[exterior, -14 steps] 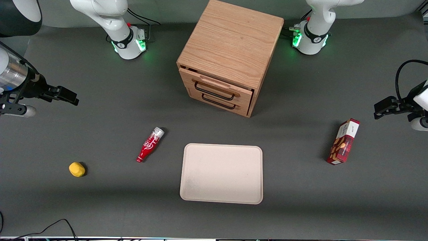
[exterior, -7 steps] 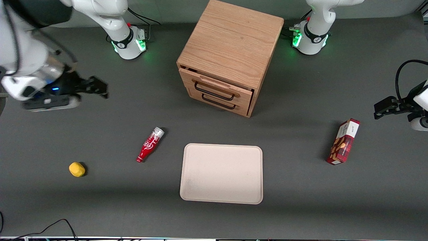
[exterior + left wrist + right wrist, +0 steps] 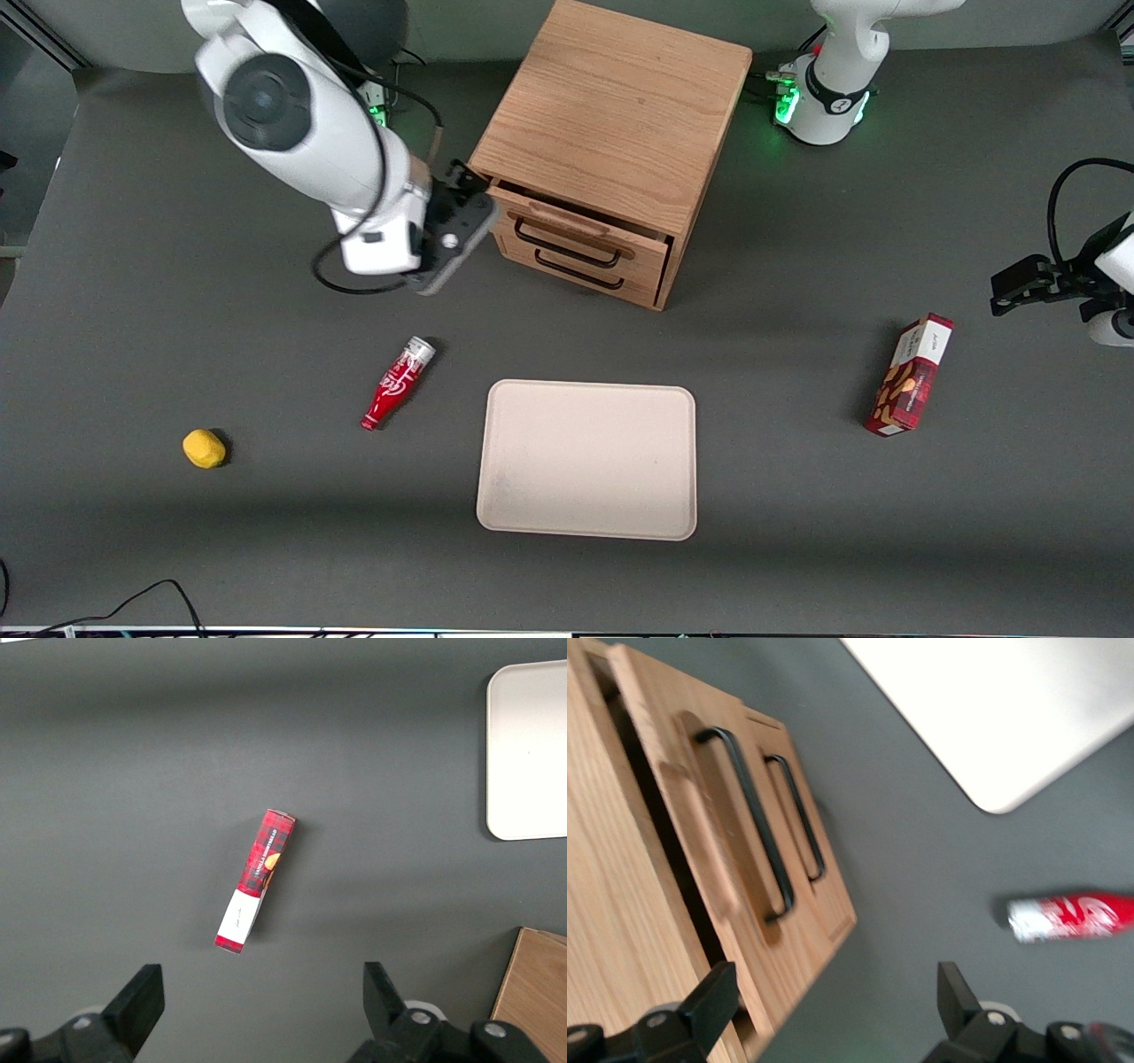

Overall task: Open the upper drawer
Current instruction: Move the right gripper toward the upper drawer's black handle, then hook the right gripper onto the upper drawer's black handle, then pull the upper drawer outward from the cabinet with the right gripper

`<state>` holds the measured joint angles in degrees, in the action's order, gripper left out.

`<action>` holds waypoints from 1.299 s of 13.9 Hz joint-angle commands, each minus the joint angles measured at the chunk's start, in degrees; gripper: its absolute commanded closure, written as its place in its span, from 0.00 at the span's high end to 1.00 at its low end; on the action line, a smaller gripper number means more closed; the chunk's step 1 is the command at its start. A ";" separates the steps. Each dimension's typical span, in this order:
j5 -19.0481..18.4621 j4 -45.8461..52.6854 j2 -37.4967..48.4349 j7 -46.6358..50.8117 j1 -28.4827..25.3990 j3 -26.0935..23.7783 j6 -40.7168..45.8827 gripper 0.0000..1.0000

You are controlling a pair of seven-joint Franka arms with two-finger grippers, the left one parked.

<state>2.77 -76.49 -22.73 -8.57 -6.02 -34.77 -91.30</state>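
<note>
The upper drawer (image 3: 574, 237) sits at the top of the small oak cabinet (image 3: 611, 115), which stands on the dark table (image 3: 797, 532) farther from the front camera than the tray (image 3: 586, 459). The drawer front stands slightly proud of the cabinet's face, with a dark gap showing along its edge in the right wrist view, where the drawer (image 3: 700, 859) carries a black wire handle (image 3: 749, 819) beside a wooden strip (image 3: 700, 842). The shorter lower drawer (image 3: 580, 273) with its own black handle lies just below it. The gripper (image 3: 462, 190) hovers just beside the cabinet's front corner, at the working arm's end of the drawer front, not touching the handle; in the right wrist view its two fingers (image 3: 709, 1001) stand wide apart with nothing between them. A red bottle (image 3: 397, 383) lies on its side on the table, nearer the front camera than the gripper, and a small yellow object (image 3: 204, 448) rests well apart toward the working arm's end. A red snack box (image 3: 910, 375) lies toward the parked arm's end of the table.
</note>
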 commanded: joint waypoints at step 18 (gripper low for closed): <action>-9.44 -7.79 -10.76 -5.58 -4.87 -3.29 -20.49 1.00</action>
<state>-4.34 -82.68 -33.42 -13.16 -11.10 -37.60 -109.54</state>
